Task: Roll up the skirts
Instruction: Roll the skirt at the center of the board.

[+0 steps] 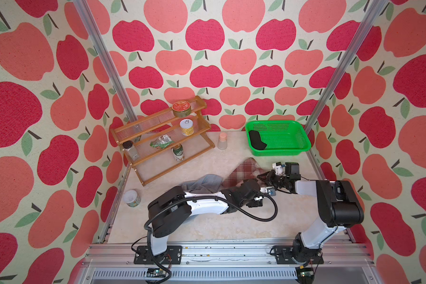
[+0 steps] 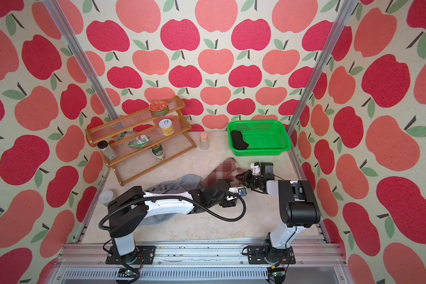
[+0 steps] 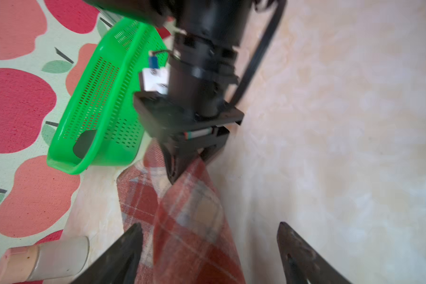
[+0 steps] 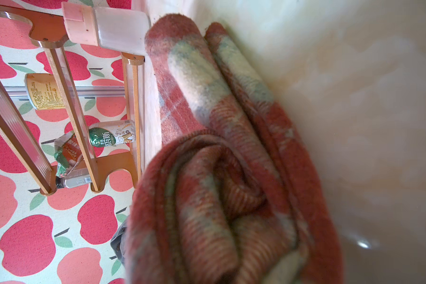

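Observation:
The plaid skirt (image 1: 244,169) lies partly rolled on the table's middle right. My right gripper (image 1: 261,176) is shut on its rolled end. In the left wrist view that right gripper (image 3: 187,169) pinches the plaid cloth (image 3: 194,233). The roll (image 4: 219,196) fills the right wrist view and hides the fingers. My left gripper (image 3: 210,224) stands open astride the plaid roll, its fingers apart on either side. The denim skirt (image 1: 202,183) lies crumpled under my left arm. A black sock (image 1: 256,140) lies in the green basket (image 1: 276,122).
A wooden shelf rack (image 1: 162,137) with cans and a spice jar stands at the back left. A pink-capped bottle (image 1: 222,141) stands between the rack and the basket. A clear-lidded tub (image 1: 131,198) sits near the left wall.

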